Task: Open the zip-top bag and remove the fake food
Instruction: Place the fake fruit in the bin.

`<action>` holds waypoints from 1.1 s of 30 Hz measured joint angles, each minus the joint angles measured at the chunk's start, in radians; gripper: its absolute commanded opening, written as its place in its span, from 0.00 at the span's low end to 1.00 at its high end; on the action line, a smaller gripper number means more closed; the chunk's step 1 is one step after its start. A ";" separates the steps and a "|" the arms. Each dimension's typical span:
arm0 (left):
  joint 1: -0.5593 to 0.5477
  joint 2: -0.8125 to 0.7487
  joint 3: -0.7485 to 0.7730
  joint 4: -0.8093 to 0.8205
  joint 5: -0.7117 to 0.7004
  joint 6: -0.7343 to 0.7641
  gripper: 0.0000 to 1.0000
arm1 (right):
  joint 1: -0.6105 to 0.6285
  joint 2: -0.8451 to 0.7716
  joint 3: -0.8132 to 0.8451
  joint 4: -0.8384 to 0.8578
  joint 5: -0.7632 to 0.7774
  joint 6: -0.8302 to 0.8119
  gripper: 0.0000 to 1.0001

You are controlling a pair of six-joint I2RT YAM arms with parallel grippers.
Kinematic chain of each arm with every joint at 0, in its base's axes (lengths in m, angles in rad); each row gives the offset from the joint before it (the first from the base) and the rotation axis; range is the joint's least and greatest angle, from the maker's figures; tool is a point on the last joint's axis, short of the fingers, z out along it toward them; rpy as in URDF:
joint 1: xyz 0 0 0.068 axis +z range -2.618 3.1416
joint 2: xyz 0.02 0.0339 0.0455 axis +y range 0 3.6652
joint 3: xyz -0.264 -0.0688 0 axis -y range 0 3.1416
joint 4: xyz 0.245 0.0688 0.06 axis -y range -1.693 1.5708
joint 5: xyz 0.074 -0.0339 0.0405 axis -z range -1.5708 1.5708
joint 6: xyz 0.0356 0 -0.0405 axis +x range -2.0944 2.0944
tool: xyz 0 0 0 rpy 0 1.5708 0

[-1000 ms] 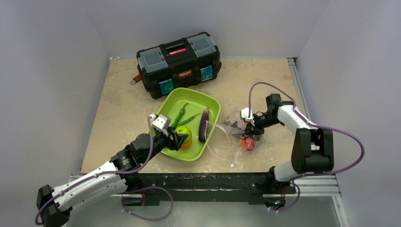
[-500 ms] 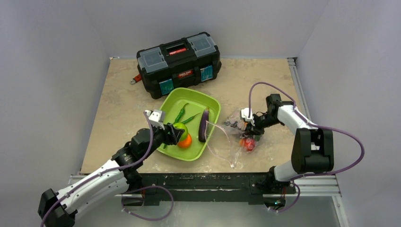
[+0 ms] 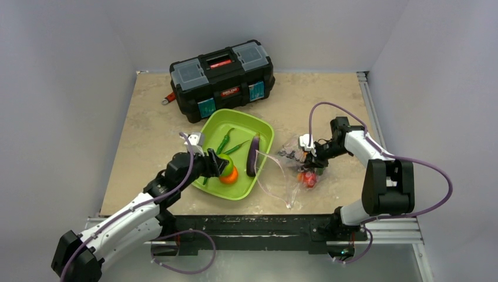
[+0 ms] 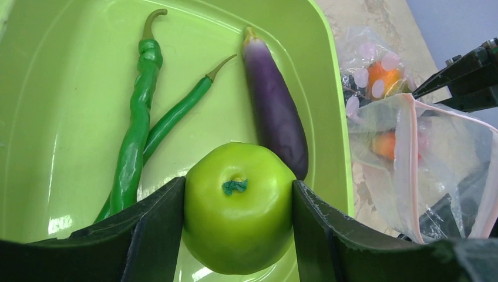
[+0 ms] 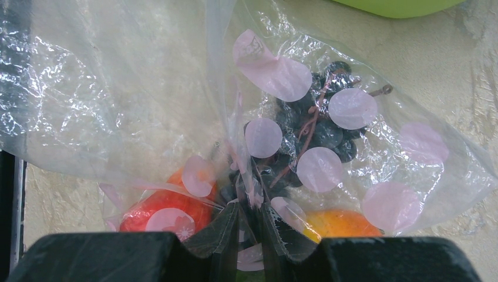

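My left gripper (image 3: 218,165) is shut on a round green apple (image 4: 238,205) and holds it low over the lime-green tray (image 4: 59,59); both fingers press its sides. In the tray lie a purple eggplant (image 4: 276,108), two green chili peppers (image 4: 138,129) and an orange (image 3: 230,175). The clear zip-top bag (image 3: 288,170) lies right of the tray, its pink zip mouth gaping toward the tray. My right gripper (image 3: 310,157) is shut on a fold of the bag (image 5: 117,88). Inside the bag are dark berries (image 5: 317,126), a red tomato-like fruit and an orange-yellow mango (image 5: 340,223).
A black toolbox (image 3: 222,79) stands at the back, just behind the tray. Grey walls close in the table on the left, the back and the right. The table's front rail (image 3: 252,226) runs just below the tray and the bag.
My left arm has shifted slightly farther over the tray with the green apple in its grip, and the orange beneath still shows. The right arm and the bag have not moved.
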 measured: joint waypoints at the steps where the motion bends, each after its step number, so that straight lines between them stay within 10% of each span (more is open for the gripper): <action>1: 0.006 0.011 0.000 0.001 0.008 -0.004 0.00 | 0.000 0.000 0.000 0.000 0.000 0.000 0.19; 33: 0.069 0.160 0.073 -0.008 0.095 -0.047 0.00 | 0.000 0.013 0.001 -0.006 0.000 0.000 0.20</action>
